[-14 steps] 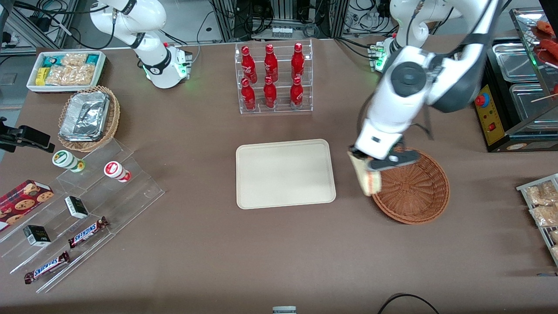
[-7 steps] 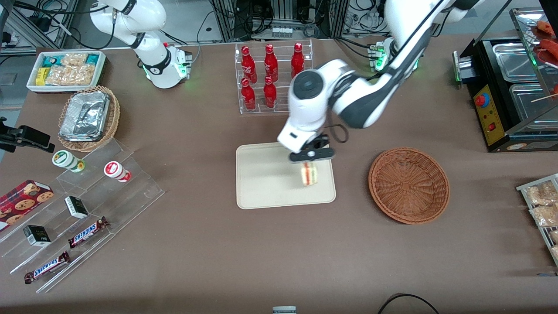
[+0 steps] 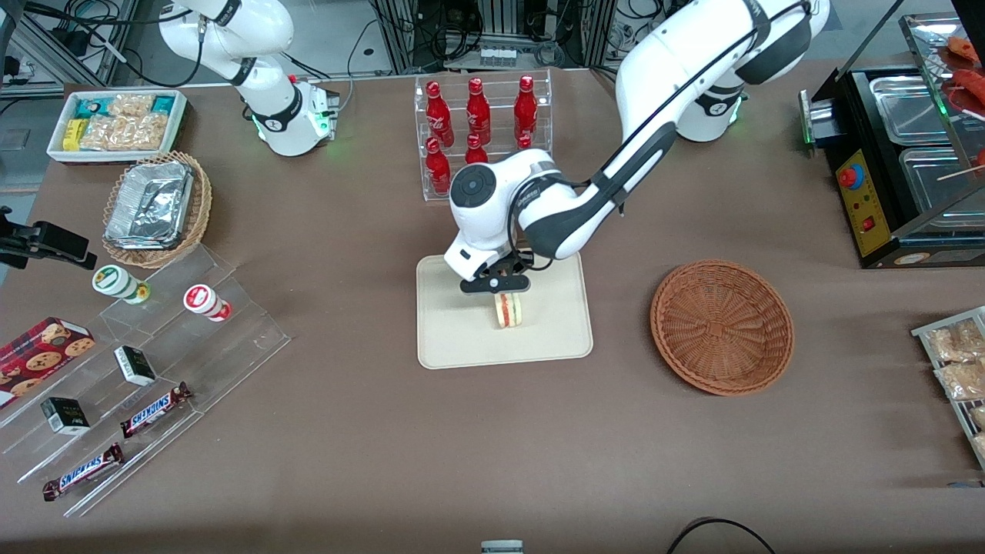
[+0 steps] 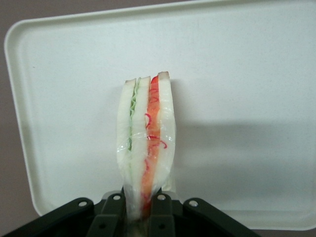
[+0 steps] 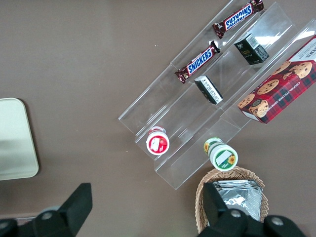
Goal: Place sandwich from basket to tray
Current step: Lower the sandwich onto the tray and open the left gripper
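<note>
The sandwich [image 3: 507,309], a wrapped wedge of white bread with red-orange and green filling, hangs over the middle of the cream tray [image 3: 454,338]. My left gripper [image 3: 498,288] is shut on its upper end, directly above the tray. In the left wrist view the sandwich [image 4: 145,143] stands edge-on between the black fingers [image 4: 110,212], with the tray [image 4: 247,74] filling the background; whether its lower tip touches the tray I cannot tell. The reddish-brown woven basket [image 3: 722,327] sits beside the tray, toward the working arm's end of the table, with nothing in it.
A clear rack of red bottles [image 3: 481,138] stands farther from the front camera than the tray, close to the arm's elbow. Clear stepped shelves with snack bars [image 3: 146,369], a tan wicker basket of foil containers [image 3: 154,208] and a white tub [image 3: 115,123] lie toward the parked arm's end.
The left arm carried the sandwich from above the basket's rim across to the tray, then on toward the tray's middle and lower. The basket is left with nothing in it.
</note>
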Controlling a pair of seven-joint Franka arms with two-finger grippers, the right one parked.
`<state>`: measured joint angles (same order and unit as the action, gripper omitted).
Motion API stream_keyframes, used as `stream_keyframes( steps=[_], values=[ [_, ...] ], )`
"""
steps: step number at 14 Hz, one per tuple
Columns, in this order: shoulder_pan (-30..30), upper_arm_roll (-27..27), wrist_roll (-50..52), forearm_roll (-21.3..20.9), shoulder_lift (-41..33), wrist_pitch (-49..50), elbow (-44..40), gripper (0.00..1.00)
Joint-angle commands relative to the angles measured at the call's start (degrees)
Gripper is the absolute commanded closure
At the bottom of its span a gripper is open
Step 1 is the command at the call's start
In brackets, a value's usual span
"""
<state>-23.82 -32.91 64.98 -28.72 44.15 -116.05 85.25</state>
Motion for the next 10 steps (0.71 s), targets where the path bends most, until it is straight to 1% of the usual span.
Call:
stream_keyframes(
  steps=[1, 4, 5, 6, 7, 9, 10],
  values=[
    [-1.1, 0.3, 1.8, -1.4, 1.8, -1.4, -2.0, 1.0],
    [-1.4, 0.3, 1.9, -1.4, 3.2, -2.6, -2.0, 1.0],
    [-1.4, 0.3, 1.8, -1.4, 3.2, -2.6, -2.0, 0.73],
    [-1.4, 0.3, 1.8, -1.4, 3.2, -2.6, -2.0, 0.23],
    [-1.3, 0.3, 1.7, -1.4, 3.1, -2.6, -2.0, 0.0],
    [-0.8, 0.2, 1.8, -1.3, 2.1, -2.0, -2.1, 0.0],
    [-0.3, 0.2, 2.0, -0.6, -0.4, -1.5, -1.9, 0.0]
  ],
)
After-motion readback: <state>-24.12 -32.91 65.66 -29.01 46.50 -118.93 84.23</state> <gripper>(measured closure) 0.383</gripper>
